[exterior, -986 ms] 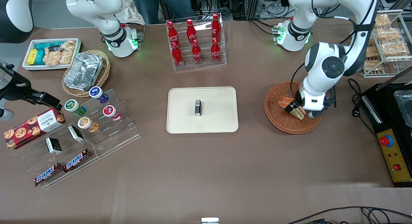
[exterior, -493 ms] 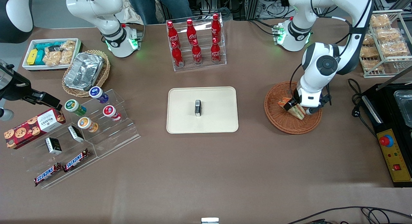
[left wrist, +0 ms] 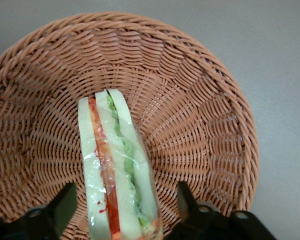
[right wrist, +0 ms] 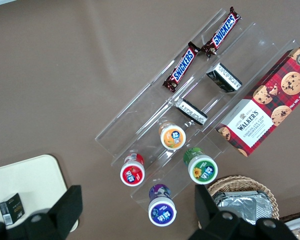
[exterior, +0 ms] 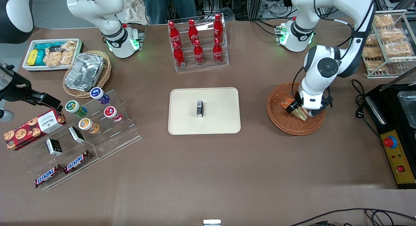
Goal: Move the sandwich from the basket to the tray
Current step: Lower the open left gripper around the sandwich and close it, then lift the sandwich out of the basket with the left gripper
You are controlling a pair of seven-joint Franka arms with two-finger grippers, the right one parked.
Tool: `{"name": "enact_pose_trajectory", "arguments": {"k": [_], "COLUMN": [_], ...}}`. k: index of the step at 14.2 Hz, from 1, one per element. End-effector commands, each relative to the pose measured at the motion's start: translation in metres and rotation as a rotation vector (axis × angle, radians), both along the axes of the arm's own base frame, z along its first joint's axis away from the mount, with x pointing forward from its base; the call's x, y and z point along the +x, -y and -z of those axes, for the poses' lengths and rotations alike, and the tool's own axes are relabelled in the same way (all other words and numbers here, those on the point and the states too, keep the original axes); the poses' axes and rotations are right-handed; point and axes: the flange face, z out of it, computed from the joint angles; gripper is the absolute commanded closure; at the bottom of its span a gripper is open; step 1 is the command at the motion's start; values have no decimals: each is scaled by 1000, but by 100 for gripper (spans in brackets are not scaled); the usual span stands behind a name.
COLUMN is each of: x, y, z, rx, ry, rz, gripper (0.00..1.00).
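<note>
- Wrist view of the working arm: the gripper (left wrist: 122, 212) hangs above the basket (left wrist: 205, 100), its two dark fingers (left wrist: 190, 205) spread apart with a gap on either side of what lies below them
- Below the open jaws lies the sandwich (left wrist: 115, 175), a wrapped wedge of pale bread with red, orange and green filling layers; neither finger touches it, and its narrow end points away from the gripper toward the basket's middle
- Woven reddish-brown wicker lies below the jaws, and the sandwich rests on the basket floor
- Front view: the gripper (exterior: 300, 110) hovers over the round basket (exterior: 282, 122) at the working arm's end of the table, with the sandwich (exterior: 297, 111) showing as an orange-edged wedge right at the fingertips
- Well apart from the jaws, toward the table's middle, lies the tray (exterior: 185, 122), flat and cream-beige, with a small dark box (exterior: 200, 108) standing near its centre
- Farther from the front camera than the tray stands a clear rack of red bottles (exterior: 198, 44)
</note>
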Motion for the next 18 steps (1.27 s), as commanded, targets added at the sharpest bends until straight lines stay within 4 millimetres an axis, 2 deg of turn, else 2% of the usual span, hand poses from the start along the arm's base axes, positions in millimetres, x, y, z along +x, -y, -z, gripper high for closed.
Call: {"name": "enact_pose_trajectory", "arguments": {"k": [1, 3, 4, 6, 9, 12, 14, 16, 18], "x": [-2, 1, 3, 13, 42, 73, 89, 100, 99], "y": [3, 3, 3, 4, 6, 8, 9, 10, 9], "z": [2, -2, -6, -19, -62, -123, -174, -226, -255], "rx": [10, 8, 7, 12, 51, 61, 53, 27, 29], "ry": [17, 28, 35, 37, -39, -52, -64, -82, -119], "rz": [-14, -17, -17, -18, 17, 80, 145, 167, 217], "gripper": [62, 91, 100, 100, 100, 100, 100, 100, 100]}}
